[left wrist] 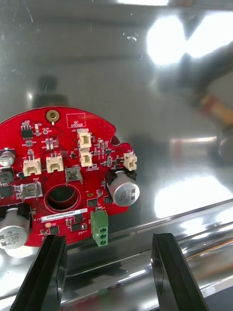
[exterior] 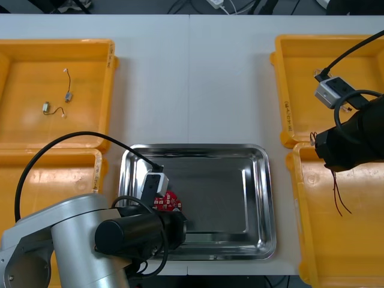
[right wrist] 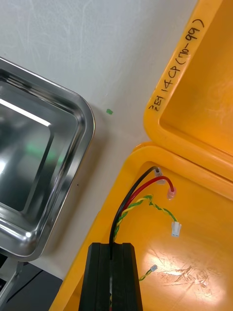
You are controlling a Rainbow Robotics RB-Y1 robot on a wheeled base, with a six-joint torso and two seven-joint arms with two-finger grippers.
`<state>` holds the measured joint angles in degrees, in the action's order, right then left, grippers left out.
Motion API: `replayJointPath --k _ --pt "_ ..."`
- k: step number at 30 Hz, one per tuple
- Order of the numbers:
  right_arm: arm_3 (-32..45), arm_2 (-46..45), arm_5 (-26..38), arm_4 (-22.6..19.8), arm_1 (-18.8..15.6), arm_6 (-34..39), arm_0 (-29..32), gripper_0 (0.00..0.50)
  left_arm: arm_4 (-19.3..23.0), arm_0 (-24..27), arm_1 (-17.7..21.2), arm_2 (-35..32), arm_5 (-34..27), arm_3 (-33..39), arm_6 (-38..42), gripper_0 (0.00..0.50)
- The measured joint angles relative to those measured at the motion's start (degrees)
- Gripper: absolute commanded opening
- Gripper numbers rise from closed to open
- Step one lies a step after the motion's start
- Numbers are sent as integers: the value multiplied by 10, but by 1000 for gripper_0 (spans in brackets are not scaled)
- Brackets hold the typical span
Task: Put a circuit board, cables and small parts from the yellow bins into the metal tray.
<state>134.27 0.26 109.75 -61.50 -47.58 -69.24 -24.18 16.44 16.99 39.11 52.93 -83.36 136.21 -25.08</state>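
Light table [exterior: 192,78] is stretching across the room under the camera, carrying yellow bins [exterior: 57,45] down both sides of the frame and a shiny metal tray [exterior: 231,186] at lower centre. By my reckoning the job is sitting at an early stage: one round red circuit board [left wrist: 53,146] is lying flat in the tray's lower-left corner, while cables and small parts are not yet in it. At the lower left the left arm is reaching over the tray's edge, its left gripper [left wrist: 109,239] hanging just short of the board, fingers spread wide and gripping nothing. At the right edge the right arm is leaning in over the corner of the lower-right bin [exterior: 360,252], the right gripper [right wrist: 114,245] pinching closed on a bundle of cables [right wrist: 145,183], black, red and yellow-green, their ends trailing over the bin. Two short cables with small connectors are waiting in the upper-left bin.
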Motion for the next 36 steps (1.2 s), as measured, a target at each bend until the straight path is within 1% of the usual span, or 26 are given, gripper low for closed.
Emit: replayJointPath --k 9,12,16,19,22,31,36 --pt "14 0 0 -10 0 0 0 0 -10 0 0 0 3 0 0 500" --pt "24 1 0 -21 1 0 0 0 -10 0 0 0 4 0 0 500" --pt "41 14 0 -24 5 0 -1 0 -5 0 0 -6 4 1 0 500" --pt "48 35 0 -23 12 0 -7 0 12 0 0 -21 -3 4 0 500" --pt "49 63 0 -19 25 0 -21 0 39 0 0 -44 -26 16 0 500" --pt "49 147 0 19 66 0 -54 0 118 7 2 -122 -87 55 0 500" --pt "49 187 0 35 75 -1 -61 0 169 10 9 -180 -97 59 -1 500"
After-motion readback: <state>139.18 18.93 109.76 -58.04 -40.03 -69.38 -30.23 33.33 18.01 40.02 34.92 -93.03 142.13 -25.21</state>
